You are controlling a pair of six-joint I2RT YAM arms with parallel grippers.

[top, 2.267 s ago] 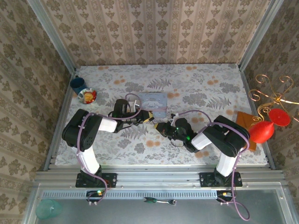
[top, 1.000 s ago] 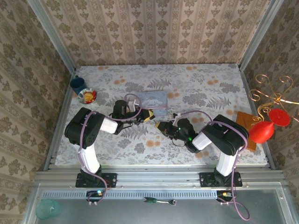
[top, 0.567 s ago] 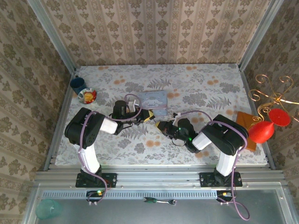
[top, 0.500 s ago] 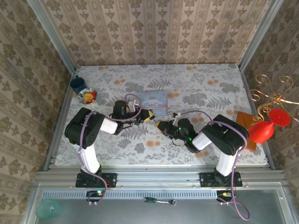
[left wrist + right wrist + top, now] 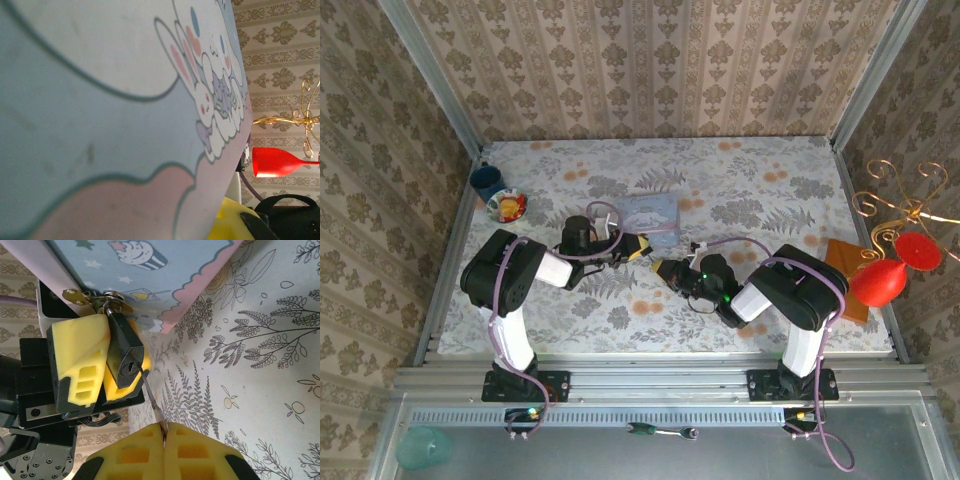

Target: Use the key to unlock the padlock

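Note:
In the right wrist view, the small black padlock (image 5: 124, 351) hangs by its silvery shackle from the hasp of the clear bluish cartoon-printed box (image 5: 150, 270). My left gripper (image 5: 107, 367) is shut on the padlock's body between its yellow pads. My right gripper (image 5: 164, 436) is shut on the key (image 5: 152, 399). The key's thin blade slants up-left and its tip rests on the padlock's face right beside the keyhole. From above, the left gripper (image 5: 634, 248) and right gripper (image 5: 666, 268) meet just in front of the box (image 5: 650, 213).
A blue cup (image 5: 485, 181) and a small plate (image 5: 507, 206) sit at the far left of the table. A red glass (image 5: 880, 280) and a gold wire stand (image 5: 905, 205) stand off the right edge. The box wall (image 5: 100, 100) is pressed close to the left wrist camera.
My right gripper with the key has crept slightly up and left toward the padlock. The left arm and the box have shifted slightly.

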